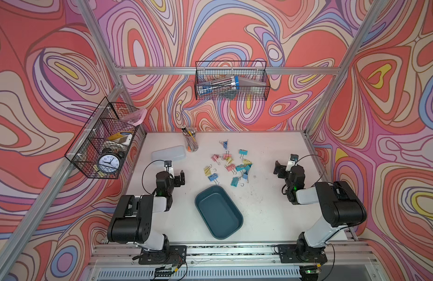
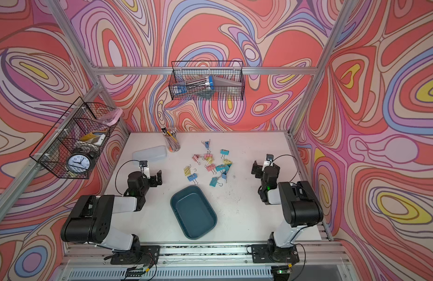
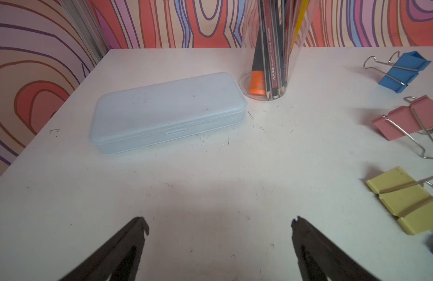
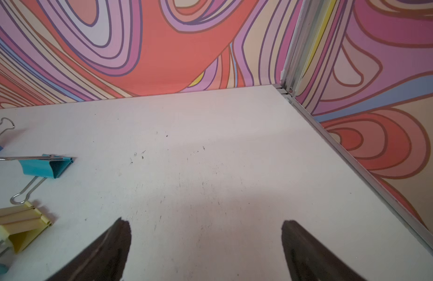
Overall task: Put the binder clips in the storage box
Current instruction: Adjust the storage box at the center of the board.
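Several pastel binder clips (image 1: 231, 163) (image 2: 210, 165) lie scattered on the white table, beyond the storage box. The storage box (image 1: 219, 211) (image 2: 193, 211) is a dark teal tray, empty, near the table's front middle. My left gripper (image 1: 180, 178) (image 3: 219, 225) stands open over bare table, left of the clips. The left wrist view shows a blue clip (image 3: 402, 73), a pink one (image 3: 405, 121) and a yellow one (image 3: 405, 202) off to one side. My right gripper (image 1: 279, 167) (image 4: 205, 226) is open too, right of the clips, with a teal clip (image 4: 47, 166) and a yellow clip (image 4: 18, 226) beside it.
A pale lidded case (image 1: 168, 153) (image 3: 166, 112) and a clear cup of pencils (image 1: 191, 142) (image 3: 271, 73) stand at the back left. Wire baskets hang on the left wall (image 1: 102, 141) and back wall (image 1: 231, 81). A metal rail (image 4: 356, 160) borders the table's right edge.
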`<state>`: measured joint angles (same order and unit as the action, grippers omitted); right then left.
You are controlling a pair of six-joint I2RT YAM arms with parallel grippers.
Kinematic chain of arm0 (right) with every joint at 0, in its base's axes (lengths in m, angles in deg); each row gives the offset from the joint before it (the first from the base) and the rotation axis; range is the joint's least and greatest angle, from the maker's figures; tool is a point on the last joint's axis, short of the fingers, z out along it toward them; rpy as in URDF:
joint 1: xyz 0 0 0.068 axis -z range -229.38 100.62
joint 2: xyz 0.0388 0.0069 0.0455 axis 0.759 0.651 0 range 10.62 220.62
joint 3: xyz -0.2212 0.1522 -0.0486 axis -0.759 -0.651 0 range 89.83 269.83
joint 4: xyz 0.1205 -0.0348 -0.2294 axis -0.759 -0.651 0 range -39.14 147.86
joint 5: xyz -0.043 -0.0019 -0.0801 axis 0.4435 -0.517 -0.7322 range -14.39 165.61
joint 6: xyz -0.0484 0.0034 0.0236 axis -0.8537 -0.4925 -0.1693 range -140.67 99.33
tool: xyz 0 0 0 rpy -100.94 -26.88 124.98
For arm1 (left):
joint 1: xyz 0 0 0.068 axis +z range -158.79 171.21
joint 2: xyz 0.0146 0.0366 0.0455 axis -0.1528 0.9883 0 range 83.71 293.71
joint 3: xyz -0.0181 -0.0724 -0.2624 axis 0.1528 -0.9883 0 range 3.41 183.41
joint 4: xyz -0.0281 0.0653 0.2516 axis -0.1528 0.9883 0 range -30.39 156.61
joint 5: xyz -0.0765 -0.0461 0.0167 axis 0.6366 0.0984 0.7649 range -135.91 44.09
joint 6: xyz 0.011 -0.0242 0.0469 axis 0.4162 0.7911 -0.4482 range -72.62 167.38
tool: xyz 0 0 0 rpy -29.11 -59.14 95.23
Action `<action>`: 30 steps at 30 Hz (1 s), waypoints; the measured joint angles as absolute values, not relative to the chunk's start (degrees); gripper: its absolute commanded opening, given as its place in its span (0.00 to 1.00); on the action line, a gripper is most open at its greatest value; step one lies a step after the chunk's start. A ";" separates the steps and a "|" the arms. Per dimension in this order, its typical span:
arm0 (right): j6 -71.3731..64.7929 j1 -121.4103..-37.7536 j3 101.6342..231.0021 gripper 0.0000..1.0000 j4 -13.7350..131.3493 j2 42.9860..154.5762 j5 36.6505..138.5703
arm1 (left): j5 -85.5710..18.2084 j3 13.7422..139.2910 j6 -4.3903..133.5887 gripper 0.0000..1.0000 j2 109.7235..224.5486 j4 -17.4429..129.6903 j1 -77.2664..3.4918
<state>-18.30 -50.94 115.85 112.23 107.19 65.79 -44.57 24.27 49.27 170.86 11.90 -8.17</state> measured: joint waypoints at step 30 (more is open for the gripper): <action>13.17 -56.21 141.57 0.93 55.18 79.35 69.74 | -52.59 29.48 53.64 0.99 140.98 32.49 -20.67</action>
<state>13.17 -56.21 141.57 55.18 79.35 69.74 -52.59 29.48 53.64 140.98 32.49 -20.67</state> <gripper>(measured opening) 0.928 0.988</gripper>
